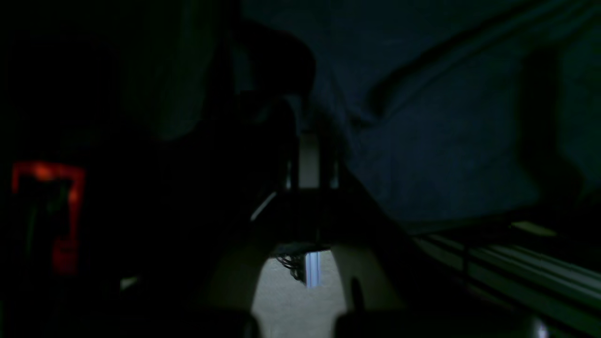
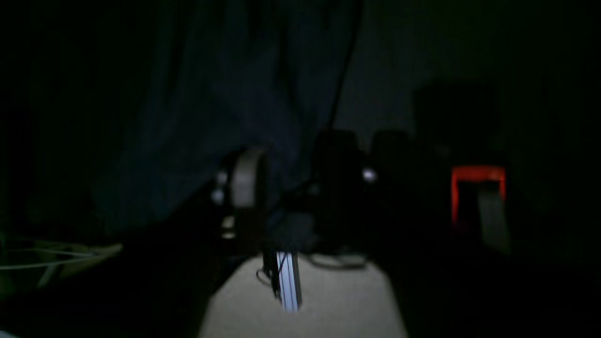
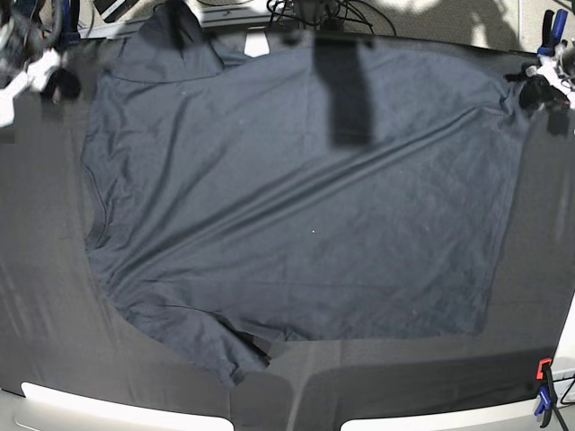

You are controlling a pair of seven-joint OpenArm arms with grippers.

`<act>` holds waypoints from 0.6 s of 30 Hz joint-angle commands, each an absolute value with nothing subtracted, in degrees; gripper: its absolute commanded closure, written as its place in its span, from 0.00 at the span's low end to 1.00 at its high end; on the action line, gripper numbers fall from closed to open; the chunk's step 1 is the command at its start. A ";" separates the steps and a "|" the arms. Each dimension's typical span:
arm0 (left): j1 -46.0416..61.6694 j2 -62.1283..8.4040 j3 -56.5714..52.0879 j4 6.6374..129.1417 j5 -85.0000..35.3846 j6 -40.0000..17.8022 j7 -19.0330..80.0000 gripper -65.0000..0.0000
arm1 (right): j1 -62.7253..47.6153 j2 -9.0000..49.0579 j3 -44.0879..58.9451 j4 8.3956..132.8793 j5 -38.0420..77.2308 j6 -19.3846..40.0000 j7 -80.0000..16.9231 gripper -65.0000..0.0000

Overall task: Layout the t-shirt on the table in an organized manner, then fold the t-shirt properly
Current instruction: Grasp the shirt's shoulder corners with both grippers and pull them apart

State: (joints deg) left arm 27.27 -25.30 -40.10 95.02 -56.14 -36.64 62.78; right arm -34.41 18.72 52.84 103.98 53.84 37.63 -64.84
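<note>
The dark grey t-shirt (image 3: 296,206) lies spread flat over the black cloth table (image 3: 36,296), collar to the left, one sleeve at the near edge, the other at the far edge. A long crease runs diagonally to its far right corner. There my left gripper (image 3: 536,92) is shut, and the hem corner looks pinched in it. The left wrist view is dark and shows shirt fabric (image 1: 446,141) with creases. My right gripper (image 3: 58,83) hovers blurred just off the shirt's far left corner. Its jaws are apart. Its wrist view shows dim fabric (image 2: 197,117).
An orange clamp (image 3: 544,368) grips the near right table corner, and a blue clamp (image 3: 557,27) the far right. Orange clamps also glow in the wrist views (image 1: 47,211) (image 2: 476,188). Cables (image 3: 314,11) lie beyond the far edge. A dark shadow band (image 3: 346,90) crosses the shirt.
</note>
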 commanded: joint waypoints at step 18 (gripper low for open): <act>27.46 -26.39 -40.47 96.16 -57.10 -37.08 61.63 1.00 | -34.13 14.31 37.98 104.44 39.46 33.89 -60.20 0.43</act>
State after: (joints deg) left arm 27.29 -25.26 -40.10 95.29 -56.12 -36.64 62.78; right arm -34.00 13.63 37.56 103.59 38.68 34.24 -61.34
